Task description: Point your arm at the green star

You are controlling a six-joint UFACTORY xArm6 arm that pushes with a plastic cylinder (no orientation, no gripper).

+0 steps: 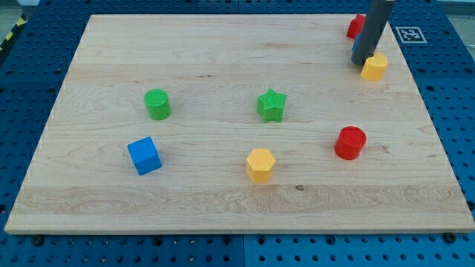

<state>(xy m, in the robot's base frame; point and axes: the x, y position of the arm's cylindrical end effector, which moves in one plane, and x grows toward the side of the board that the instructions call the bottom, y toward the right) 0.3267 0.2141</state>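
Camera view, single moment. My tip (361,64) rests on the wooden board (223,200) near its corner at the view's top right; the rod (373,30) rises out of the frame above it. The rod carries no jaws, so there is no opening to report: it holds nothing and can only press or point.

Just beside my tip, on the view's right, sits a yellow block (375,67), touching or nearly touching the rod; I cannot tell which. Behind the rod, toward the view's top, a red block (355,27) is partly hidden, its shape unclear, and a sliver of blue shows at the rod's edge.

The green star (272,105) lies well apart from my tip, toward the view's left and bottom, near the board's middle. No block stands on the straight line between them.

Farther out in the same general direction are a red cylinder (350,142), a yellow hexagonal block (260,164), a green cylinder (157,104) and a blue cube (144,156).

Handling, as I judge it: the star looks small, rigid and light, and would slide readily on the smooth wood if nudged. Its points would turn it under an off-centre push. Since the task is only to point, I would bring my tip close to one flank and stop short of contact.
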